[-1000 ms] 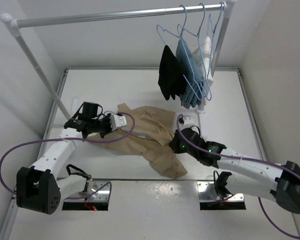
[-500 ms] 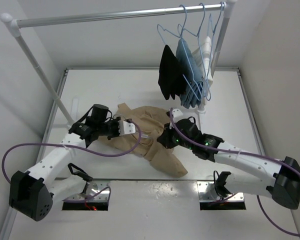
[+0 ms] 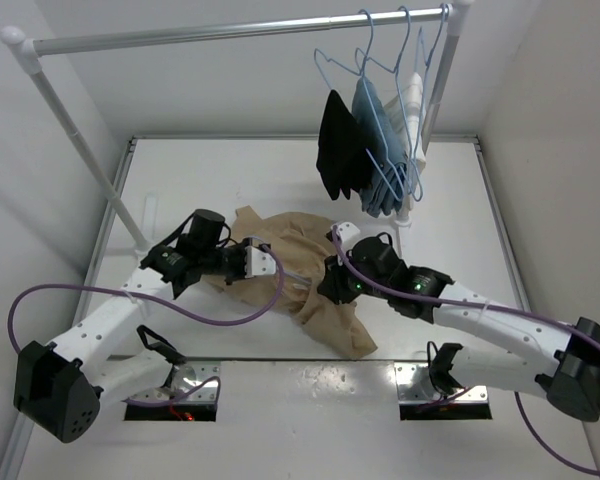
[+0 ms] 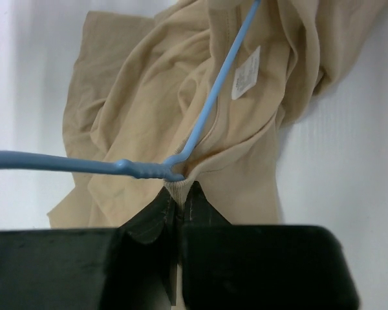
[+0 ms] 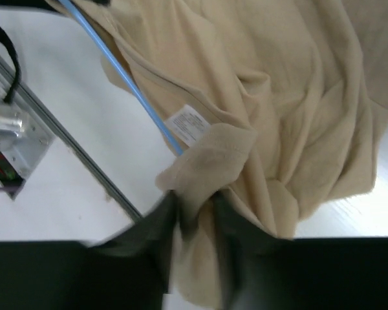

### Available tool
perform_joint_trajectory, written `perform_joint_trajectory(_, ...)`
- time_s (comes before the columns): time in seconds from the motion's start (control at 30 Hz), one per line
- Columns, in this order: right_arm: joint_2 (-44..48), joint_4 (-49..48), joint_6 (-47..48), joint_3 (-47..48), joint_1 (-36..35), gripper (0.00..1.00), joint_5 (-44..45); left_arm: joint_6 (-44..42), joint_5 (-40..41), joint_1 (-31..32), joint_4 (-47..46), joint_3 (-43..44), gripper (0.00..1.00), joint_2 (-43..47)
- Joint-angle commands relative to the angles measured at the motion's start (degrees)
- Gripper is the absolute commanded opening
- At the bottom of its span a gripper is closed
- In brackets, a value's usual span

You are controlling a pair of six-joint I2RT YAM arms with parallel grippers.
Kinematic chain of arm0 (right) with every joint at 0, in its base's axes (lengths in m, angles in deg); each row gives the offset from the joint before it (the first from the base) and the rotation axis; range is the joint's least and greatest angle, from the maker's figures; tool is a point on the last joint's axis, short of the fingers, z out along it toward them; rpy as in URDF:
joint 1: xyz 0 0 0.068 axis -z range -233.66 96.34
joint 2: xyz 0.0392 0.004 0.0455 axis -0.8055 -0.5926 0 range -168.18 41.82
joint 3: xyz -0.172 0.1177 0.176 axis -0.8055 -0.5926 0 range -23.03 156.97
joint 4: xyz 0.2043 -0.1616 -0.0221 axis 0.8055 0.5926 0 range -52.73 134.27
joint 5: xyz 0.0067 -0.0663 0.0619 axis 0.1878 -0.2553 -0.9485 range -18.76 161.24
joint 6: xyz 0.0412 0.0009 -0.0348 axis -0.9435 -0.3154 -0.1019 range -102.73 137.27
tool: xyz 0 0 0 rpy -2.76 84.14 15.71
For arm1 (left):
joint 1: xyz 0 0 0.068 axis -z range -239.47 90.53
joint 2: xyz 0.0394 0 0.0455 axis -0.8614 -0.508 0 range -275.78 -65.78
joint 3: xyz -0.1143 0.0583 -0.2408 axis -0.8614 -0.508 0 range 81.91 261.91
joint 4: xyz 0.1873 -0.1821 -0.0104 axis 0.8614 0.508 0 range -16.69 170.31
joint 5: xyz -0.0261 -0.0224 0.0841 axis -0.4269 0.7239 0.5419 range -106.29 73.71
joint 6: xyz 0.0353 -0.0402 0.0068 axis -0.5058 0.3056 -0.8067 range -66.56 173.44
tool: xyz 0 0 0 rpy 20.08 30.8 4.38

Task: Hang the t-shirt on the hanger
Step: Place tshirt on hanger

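The tan t-shirt (image 3: pixel 305 262) lies crumpled on the white table between my two arms. The light-blue hanger (image 4: pixel 215 98) runs through its neck opening; its twisted neck sits at the collar, just above my left fingertips. It also shows in the right wrist view (image 5: pixel 126 82), passing under the cloth beside the white label (image 5: pixel 189 124). My left gripper (image 4: pixel 179 194) is shut on the ribbed collar edge; it shows in the top view (image 3: pixel 256 263). My right gripper (image 5: pixel 193 203) is opening on a fold of the t-shirt near the label; it shows in the top view (image 3: pixel 330 284).
A clothes rack (image 3: pixel 230 30) spans the back, its slanted post (image 3: pixel 90 160) at the left. On its right end hang a black garment (image 3: pixel 337 145), a blue garment (image 3: pixel 375 150), a white cloth (image 3: pixel 412 98) and bare blue hangers (image 3: pixel 332 62).
My left gripper moved right and my right gripper moved left, so they are closer together. The t-shirt has bunched up between them.
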Motion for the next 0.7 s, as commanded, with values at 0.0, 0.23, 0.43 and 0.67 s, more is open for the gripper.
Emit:
perform_joint_trajectory(0.0, 1.5, 5.3, 5.0, 3.2, 0.3, 0.35, 0.7, 2.2, -7.1, 0.2, -3.2, 0.4, 0.00, 1.1)
perform_joint_trajectory(0.23, 2.5, 13.4, 9.8, 8.0, 0.3, 0.65, 2.4, 0.5, -6.4, -0.9, -3.2, -0.7, 0.00, 0.6)
perform_joint_trajectory(0.43, 2.9, 13.4, 11.5, 10.2, 0.3, 0.68, 1.9, 3.6, -10.4, -2.6, -5.2, -3.6, 0.00, 0.0)
perform_joint_trajectory(0.67, -5.3, 6.5, 11.5, 13.0, -0.3, 0.72, -4.6, 6.2, -14.7, -3.3, -7.7, -7.8, 0.00, 0.0)
